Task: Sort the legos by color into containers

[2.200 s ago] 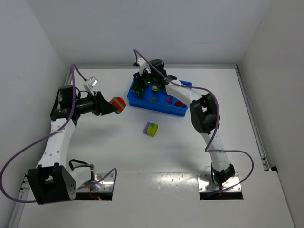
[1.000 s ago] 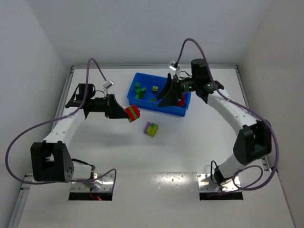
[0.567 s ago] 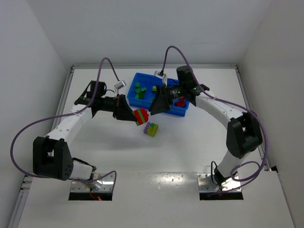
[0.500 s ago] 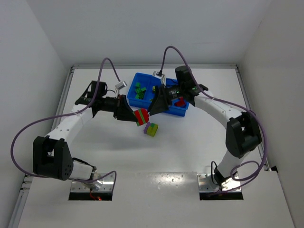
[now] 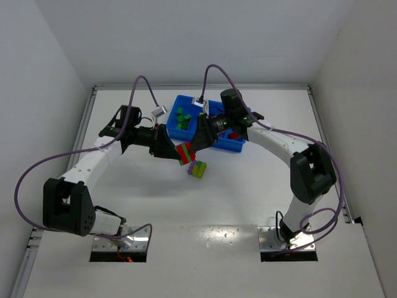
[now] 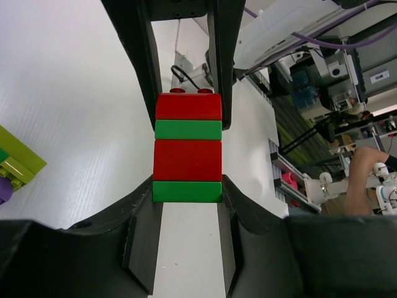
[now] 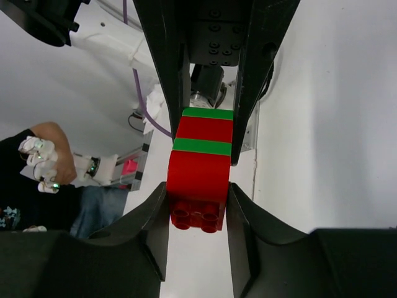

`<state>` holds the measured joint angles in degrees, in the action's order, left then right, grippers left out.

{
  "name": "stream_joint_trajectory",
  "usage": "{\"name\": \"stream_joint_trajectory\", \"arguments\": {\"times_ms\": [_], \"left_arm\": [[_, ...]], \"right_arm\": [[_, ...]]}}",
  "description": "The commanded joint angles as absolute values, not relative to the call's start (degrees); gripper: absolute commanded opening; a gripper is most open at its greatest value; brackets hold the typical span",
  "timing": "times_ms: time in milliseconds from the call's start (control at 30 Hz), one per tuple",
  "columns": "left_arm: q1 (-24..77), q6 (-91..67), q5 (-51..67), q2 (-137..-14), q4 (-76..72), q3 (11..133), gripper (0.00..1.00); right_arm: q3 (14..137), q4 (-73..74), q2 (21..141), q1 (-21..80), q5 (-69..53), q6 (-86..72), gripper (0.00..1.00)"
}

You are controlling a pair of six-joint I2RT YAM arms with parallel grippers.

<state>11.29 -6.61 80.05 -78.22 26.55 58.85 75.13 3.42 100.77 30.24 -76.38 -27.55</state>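
Note:
A stack of legos, red and green bricks alternating, hangs in the air just in front of the blue tray of containers. My left gripper is shut on its green end. My right gripper comes from the tray side and is shut on the red end brick, its fingers pressed against both sides. A yellow-green and purple cluster lies on the table just below the held stack. Green legos lie in a left container of the tray.
The right arm reaches across the tray and hides much of it. White walls close off the table on the left, back and right. The yellow-green cluster shows at the left edge of the left wrist view.
The right gripper has swung from over the tray to the stack and shut on its red end. The left gripper carried the stack rightward to meet it.

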Motion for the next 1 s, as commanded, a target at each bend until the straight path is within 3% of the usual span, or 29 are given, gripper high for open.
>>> {"name": "stream_joint_trajectory", "arguments": {"times_ms": [0,133,233,633,967], "left_arm": [[11.5,-4.5,79.4,-78.1,25.6,60.8,0.0],[11.5,-3.3,78.0,-76.6,26.1,60.3,0.0],[11.5,-2.8,76.6,-73.8,26.6,58.8,0.0],[9.8,-2.8,74.7,-69.6,27.2,56.3,0.0],[9.2,-1.8,72.7,-69.6,27.2,54.0,0.0]], "right_arm": [[75.9,1.2,100.2,30.8,-78.3,-28.2,0.33],[75.8,1.2,99.6,29.5,-78.3,-27.5,0.1],[75.8,2.3,98.2,26.6,-78.8,-27.0,0.06],[76.4,5.4,95.8,13.3,-82.3,-25.1,0.05],[72.3,8.7,93.3,14.3,-82.4,-22.7,0.05]]}}
